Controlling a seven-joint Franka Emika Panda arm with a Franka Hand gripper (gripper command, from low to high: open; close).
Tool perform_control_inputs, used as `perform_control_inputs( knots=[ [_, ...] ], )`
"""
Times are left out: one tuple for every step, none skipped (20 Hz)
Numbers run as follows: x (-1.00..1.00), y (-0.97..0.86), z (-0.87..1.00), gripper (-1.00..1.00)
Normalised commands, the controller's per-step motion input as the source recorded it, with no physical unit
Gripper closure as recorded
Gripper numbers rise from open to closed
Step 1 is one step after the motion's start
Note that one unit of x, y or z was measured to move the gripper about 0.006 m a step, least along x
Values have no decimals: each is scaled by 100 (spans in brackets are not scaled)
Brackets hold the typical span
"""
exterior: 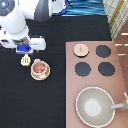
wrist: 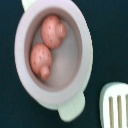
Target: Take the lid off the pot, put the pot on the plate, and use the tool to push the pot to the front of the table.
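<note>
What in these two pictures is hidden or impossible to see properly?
- Gripper, exterior view: above the tool, up and left of the pot; the arm hides its underside.
- Plate, exterior view: only a rim shows under the pot.
- Tool, wrist view: cut off by the edge; handle unseen.

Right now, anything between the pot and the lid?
Nothing: exterior view shows bare black table and stove edge between pot on plate and lid. Gripper hangs above tool.
</note>
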Motion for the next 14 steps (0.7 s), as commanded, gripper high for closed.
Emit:
perform_control_inputs(
  knots=[
    [-70,-58,-5,-100],
    [-70,-59,-8,-100],
    [-70,-60,-10,-100],
    [-69,-62,-13,-100],
    [-69,-63,-11,-100],
    [-69,-63,-11,-100],
    [-69,-63,-11,-100],
    [-69,-63,-12,-100],
    [-69,-61,-14,-100],
    [-69,-59,-17,-100],
    [-69,-58,-18,-100],
    [-69,-57,-19,-100],
    [-71,-55,-22,-100],
    [-76,-49,-31,-100]
  ],
)
